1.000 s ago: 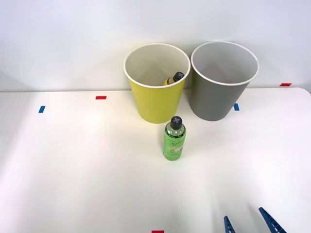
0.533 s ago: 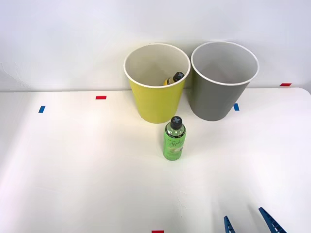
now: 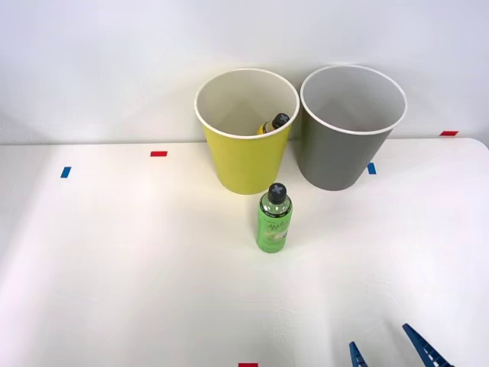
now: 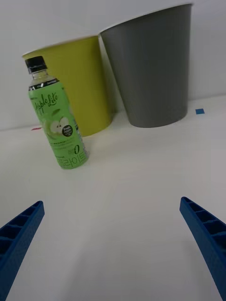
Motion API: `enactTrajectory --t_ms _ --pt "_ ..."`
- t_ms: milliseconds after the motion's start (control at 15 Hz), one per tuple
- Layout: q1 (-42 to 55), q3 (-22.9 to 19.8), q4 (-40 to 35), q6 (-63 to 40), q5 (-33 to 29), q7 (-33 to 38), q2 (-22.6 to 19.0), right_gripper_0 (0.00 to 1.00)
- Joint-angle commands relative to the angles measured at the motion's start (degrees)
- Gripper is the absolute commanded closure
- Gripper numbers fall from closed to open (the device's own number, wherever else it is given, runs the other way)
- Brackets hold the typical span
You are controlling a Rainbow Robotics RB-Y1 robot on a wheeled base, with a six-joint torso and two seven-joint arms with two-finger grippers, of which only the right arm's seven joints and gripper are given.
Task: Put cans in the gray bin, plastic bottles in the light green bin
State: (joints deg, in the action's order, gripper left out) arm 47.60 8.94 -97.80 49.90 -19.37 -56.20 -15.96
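A clear green plastic bottle (image 3: 273,220) with a black cap stands upright on the white table, just in front of the light green bin (image 3: 246,131). Inside that bin leans a yellowish bottle (image 3: 273,124), its black cap showing above the rim's near side. The gray bin (image 3: 351,126) stands right beside the light green one. My right gripper (image 3: 386,352) is low at the table's near edge, open, with nothing between its blue fingers. In the right wrist view the green bottle (image 4: 55,120) stands well ahead of the open gripper (image 4: 113,244), with the light green bin (image 4: 80,84) and the gray bin (image 4: 153,70) behind it.
Small red tape marks (image 3: 158,154) and blue tape marks (image 3: 66,172) lie on the white table (image 3: 114,267). A pale wall rises right behind the bins. Open table lies between my gripper and the bottle.
My right gripper's fingertips have shifted slightly to the left at the frame's bottom edge. The bottles and bins have not moved.
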Motion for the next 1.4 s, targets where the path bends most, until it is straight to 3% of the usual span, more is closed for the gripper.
enactTrajectory --t_ms 67,333,733,1000,1400 --pt "-4.0 3.5 -0.4 -0.1 2.9 -3.9 -4.0 0.00" --pt "-9.9 13.5 -0.4 -2.6 19.4 -19.0 -10.0 0.00" --pt "-21.3 23.6 -0.4 -6.3 32.0 -29.7 -17.6 0.00" --pt "-28.5 25.3 -0.4 -11.9 34.8 -29.8 -18.0 0.00" --pt "-36.1 25.7 -0.3 -21.2 35.6 -29.9 -14.1 0.00"
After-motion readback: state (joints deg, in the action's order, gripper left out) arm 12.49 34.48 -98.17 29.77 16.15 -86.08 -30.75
